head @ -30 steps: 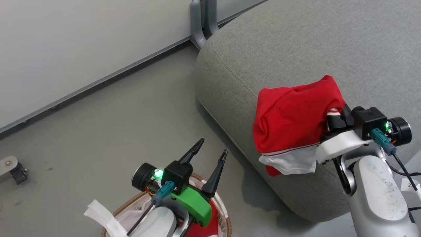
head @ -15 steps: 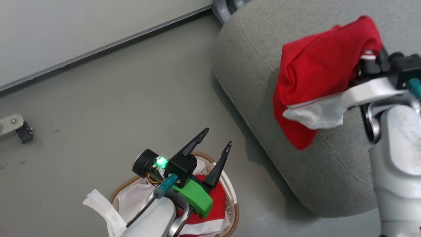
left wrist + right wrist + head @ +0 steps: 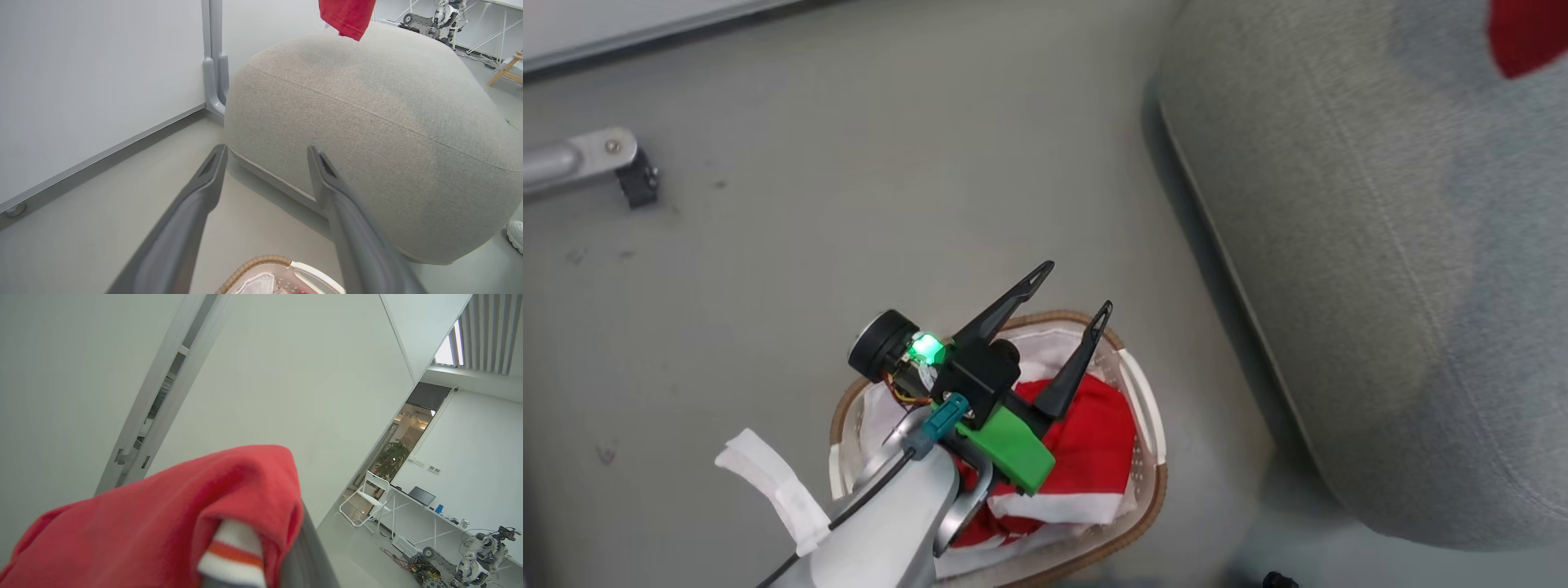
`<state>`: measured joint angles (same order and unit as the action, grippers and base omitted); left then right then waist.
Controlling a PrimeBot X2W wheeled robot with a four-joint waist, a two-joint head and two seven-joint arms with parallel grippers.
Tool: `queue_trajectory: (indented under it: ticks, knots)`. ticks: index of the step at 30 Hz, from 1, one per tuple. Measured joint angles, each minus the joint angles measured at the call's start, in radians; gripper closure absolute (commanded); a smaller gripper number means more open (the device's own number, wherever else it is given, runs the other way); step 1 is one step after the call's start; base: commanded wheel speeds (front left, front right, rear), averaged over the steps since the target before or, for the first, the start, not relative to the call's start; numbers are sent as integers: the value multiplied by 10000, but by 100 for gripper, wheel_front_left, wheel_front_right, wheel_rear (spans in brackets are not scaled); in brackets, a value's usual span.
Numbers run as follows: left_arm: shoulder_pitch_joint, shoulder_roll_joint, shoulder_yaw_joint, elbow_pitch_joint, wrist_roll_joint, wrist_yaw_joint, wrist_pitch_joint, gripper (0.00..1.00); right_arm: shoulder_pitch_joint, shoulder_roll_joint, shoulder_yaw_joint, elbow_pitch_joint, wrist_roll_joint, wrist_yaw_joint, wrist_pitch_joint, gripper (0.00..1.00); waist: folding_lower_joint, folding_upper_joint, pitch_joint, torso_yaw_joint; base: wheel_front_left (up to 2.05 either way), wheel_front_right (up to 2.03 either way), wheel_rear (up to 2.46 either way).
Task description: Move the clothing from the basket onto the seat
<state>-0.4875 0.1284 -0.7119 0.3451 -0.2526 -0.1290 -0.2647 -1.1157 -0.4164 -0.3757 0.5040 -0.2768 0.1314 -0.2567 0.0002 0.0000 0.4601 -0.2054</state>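
Cream basket (image 3: 1148,457) holding red clothing (image 3: 1094,441), white liner (image 3: 1052,347) beneath

The seat (image 3: 367,122) is matt, coarse-woven cloth; the clothing (image 3: 1094,449) soft knit; the basket (image 3: 1158,490) seemingly glossy plastic, rim woven.

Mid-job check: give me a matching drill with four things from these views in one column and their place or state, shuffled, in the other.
Things:
1. left gripper
2. lifted garment
3. basket
4. seat

Place or state:
A. on the floor, with red-and-white clothing inside
B. open, over the basket
C. grey fabric, beside the basket
D. hanging in the air above the seat

Pairs: 1-B, 2-D, 3-A, 4-C
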Motion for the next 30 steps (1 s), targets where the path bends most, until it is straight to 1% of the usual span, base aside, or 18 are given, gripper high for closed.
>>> queue_trajectory:
  ticks: [5, 7, 11, 14, 16, 19, 20, 21, 22, 23, 27, 30]
  knots:
    - [-13, 107, 48, -136, 48, 21, 0, 0, -365, -240, -673, 1266, -437, 0, -6, 100, 0, 0, 740, 403, 0, 0, 0]
    - [-48, 150, 90, -161, 75, 63, 0, 0, -333, -161, -1001, 1680, -535, 0, -36, 100, 0, 0, 1010, 517, 0, 0, 0]
    - [-122, 209, 153, -188, 92, 86, 0, 0, 42, 203, -1854, 2527, -725, 0, -50, 100, 0, 0, 1550, 692, 0, 0, 0]
    - [-151, 224, 155, -173, 105, 102, 0, 0, 401, 290, -1985, 2663, -1296, 0, -52, 100, 0, 0, 1863, 777, 0, 0, 0]
    - [-163, 224, 161, -163, 105, 104, 0, 0, 514, 516, -2180, 2792, -1298, 0, -54, 100, 0, 0, 2016, 816, 0, 0, 0]
    - [-196, 236, 201, -132, 104, 136, 0, 0, 734, 832, -2180, 2754, -1388, 0, -54, 100, 0, 0, 2079, 800, 0, 0, 0]
    - [-203, 238, 221, -127, 104, 138, 0, 0, 802, 890, -2171, 2706, -1400, 0, -65, 93, 0, 0, 2067, 784, 0, 0, 0]
    - [-206, 242, 232, -115, 102, 140, 0, 0, 887, 932, -2167, 2656, -1411, 0, -67, 75, 0, 0, 2038, 759, 0, 0, 0]
    - [-207, 244, 245, -104, 96, 142, 0, 0, 1002, 986, -2148, 2587, -1413, 0, -67, 53, 0, 0, 1993, 730, 0, 0, 0]
    - [-207, 245, 263, -105, 84, 142, 0, 0, 1114, 1064, -2109, 2500, -1392, 0, -67, 0, -1, 0, 1941, 694, 0, 0, 0]
    - [-205, 219, 380, -142, 23, 144, 0, 0, 1885, 1413, -1952, 1962, -1118, 0, -75, 0, 0, 0, 1697, 573, 0, 0, 0]
    - [-194, 201, 516, -151, -19, 146, 0, 0, 2814, 1636, -1647, 1651, -974, 0, -77, 0, -1, 0, 1420, 483, 0, 0, 0]
